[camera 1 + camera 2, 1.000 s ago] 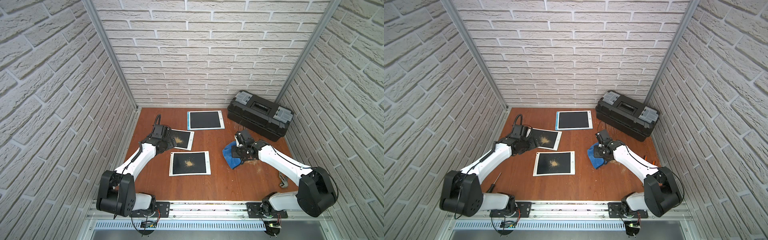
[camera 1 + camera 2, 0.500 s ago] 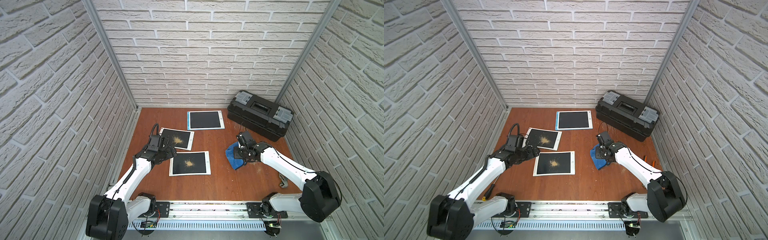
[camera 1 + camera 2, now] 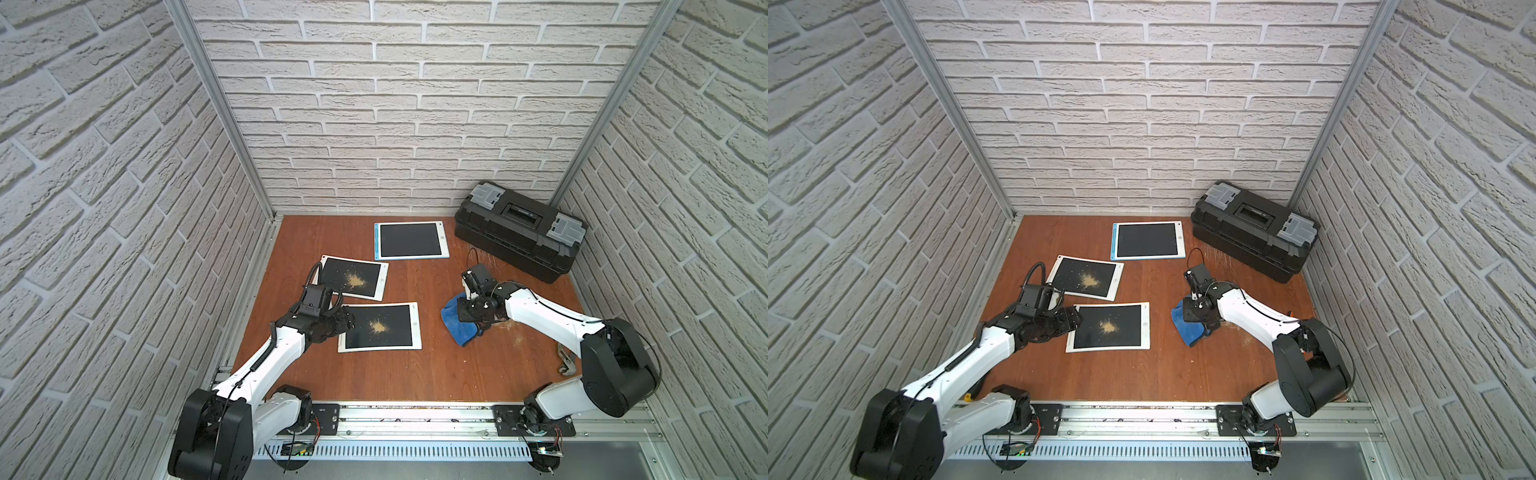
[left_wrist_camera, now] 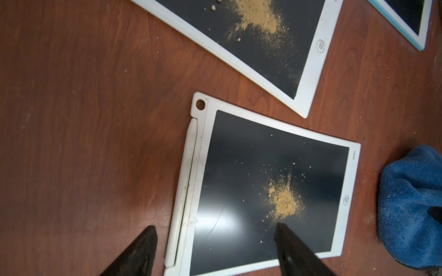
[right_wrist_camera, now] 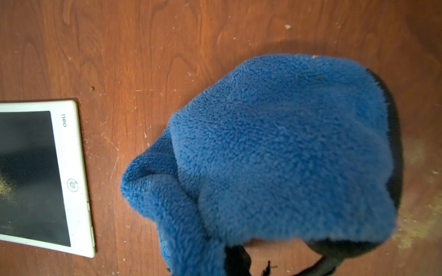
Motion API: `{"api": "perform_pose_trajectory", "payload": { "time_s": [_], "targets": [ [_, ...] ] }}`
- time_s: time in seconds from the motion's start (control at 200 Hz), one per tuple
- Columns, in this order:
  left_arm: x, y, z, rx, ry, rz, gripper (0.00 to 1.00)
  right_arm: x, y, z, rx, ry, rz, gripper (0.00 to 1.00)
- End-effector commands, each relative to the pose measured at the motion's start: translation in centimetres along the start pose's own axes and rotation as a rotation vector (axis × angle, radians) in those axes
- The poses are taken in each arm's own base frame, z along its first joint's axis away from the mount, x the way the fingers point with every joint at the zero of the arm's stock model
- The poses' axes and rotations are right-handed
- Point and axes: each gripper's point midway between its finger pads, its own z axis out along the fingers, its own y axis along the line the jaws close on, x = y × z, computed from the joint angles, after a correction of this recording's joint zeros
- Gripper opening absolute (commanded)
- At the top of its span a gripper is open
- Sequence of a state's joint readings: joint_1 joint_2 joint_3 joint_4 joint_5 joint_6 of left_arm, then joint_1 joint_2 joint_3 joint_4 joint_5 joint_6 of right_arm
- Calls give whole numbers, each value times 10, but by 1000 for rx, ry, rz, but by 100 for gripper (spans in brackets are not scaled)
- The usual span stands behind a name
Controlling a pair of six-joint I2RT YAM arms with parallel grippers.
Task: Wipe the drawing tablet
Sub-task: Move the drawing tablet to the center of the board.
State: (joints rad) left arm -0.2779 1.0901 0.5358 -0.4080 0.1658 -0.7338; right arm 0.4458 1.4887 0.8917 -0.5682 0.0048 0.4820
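Since the thin, stiff tablet likely slides, the spread left end effector should pin its white rim; the right end effector clenches the soft cloth.

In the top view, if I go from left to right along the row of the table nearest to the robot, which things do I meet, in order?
left pincer → powdered tablet → blue cloth
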Motion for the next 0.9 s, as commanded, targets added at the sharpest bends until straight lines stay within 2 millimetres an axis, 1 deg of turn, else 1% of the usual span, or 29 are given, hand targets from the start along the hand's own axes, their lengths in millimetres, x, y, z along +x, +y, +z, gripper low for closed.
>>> {"api": "perform_pose_trajectory", "payload": {
  "time_s": [0.0, 0.105, 0.24, 0.375, 0.48, 0.57, 0.675, 0.8, 0.9],
  "targets": [
    [3, -3, 14, 32, 19, 0, 76, -3, 26, 1, -33, -23, -54, 3],
    [8, -1, 24, 31, 47, -16, 75, -6, 34, 9, 10, -7, -73, 3],
    [10, 14, 27, -16, 37, -23, 78, -7, 39, 21, 107, 6, -121, 3],
    [10, 20, 31, -3, 28, -52, 78, -5, 47, 34, 152, 31, -153, 3],
    [9, 14, 37, 58, 28, -82, 78, -3, 53, 41, 138, 42, -153, 3],
    [10, 8, 40, 105, 46, -108, 78, -3, 59, 42, 116, 52, -153, 3],
    [13, 0, 38, 153, 56, -122, 78, -3, 66, 45, 88, 62, -151, 3],
    [20, -4, 32, 203, 68, -138, 78, -2, 75, 51, 51, 81, -145, 3],
    [23, -15, 28, 286, 70, -156, 77, 1, 81, 56, 22, 99, -132, 3]
  ]
}}
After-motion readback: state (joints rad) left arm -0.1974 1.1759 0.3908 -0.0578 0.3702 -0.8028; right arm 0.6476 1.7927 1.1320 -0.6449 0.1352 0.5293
